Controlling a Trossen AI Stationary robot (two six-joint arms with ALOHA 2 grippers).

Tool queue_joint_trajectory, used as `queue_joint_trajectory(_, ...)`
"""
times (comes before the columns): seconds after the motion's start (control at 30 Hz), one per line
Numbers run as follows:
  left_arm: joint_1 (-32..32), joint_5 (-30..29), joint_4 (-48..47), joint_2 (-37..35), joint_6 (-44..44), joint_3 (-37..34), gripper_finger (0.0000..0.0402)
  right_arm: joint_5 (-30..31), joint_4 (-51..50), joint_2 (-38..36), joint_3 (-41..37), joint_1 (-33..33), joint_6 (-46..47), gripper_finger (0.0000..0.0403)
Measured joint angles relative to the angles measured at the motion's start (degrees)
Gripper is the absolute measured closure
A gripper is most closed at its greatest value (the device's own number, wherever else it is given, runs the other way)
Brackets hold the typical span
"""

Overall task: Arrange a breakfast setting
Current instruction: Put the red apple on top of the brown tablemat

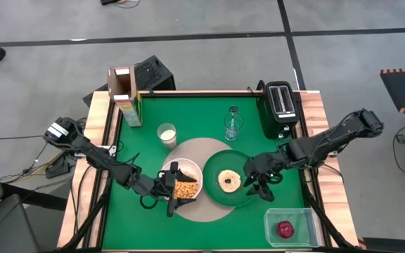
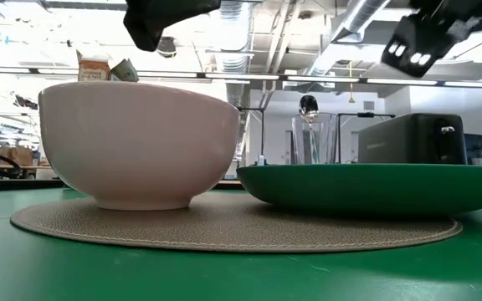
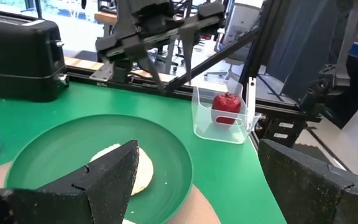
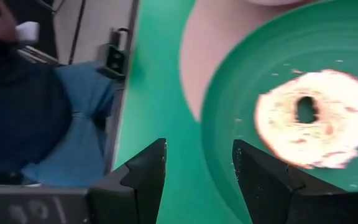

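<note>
A white bowl [image 1: 185,180] holding cereal and a dark-green plate [image 1: 245,197] sit side by side on the round tan mat [image 1: 206,149]. A round toasted bread [image 1: 229,180] lies on the plate. My left gripper [image 1: 172,188] hangs open above the bowl's left side, clear of its rim in the low view [image 2: 157,17]. My right gripper [image 1: 256,180] is open and empty above the plate's right edge [image 4: 199,168]. A clear glass [image 1: 233,126] with a silver spoon [image 2: 308,104] standing in it and a small white cup [image 1: 166,133] stand farther back. A red apple [image 1: 285,228] lies in a clear tub.
A black toaster [image 1: 281,105] stands at the far right. An open cereal box [image 1: 125,95] stands at the far left. The clear plastic tub [image 1: 290,214] sits at the near right corner. A wooden rim [image 1: 97,154] borders the green table. A person's clothing [image 4: 36,106] shows beyond the table's edge.
</note>
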Motion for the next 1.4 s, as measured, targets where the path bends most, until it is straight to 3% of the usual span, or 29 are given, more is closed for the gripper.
queue_joint_trajectory(0.43,-0.51,-0.61,-0.02,0.0,0.42,0.0,0.0086,0.45,-3.23,-0.24,4.05,12.87,13.29,0.0191)
queue_joint_trajectory(0.93,-0.6,-0.58,-0.08,0.0,-0.1,0.0,0.0086,11.0,-9.08,-0.26,13.68,25.56,23.27,0.0228)
queue_joint_trajectory(1.17,-0.55,-0.56,-0.08,0.0,-0.1,0.0,0.0086,12.42,-8.85,0.19,13.8,28.99,21.95,0.0231)
queue_joint_trajectory(1.4,-0.51,-0.56,-0.11,0.0,-0.16,0.0,0.0086,13.3,-9.01,3.11,13.82,27.94,21.46,0.0223)
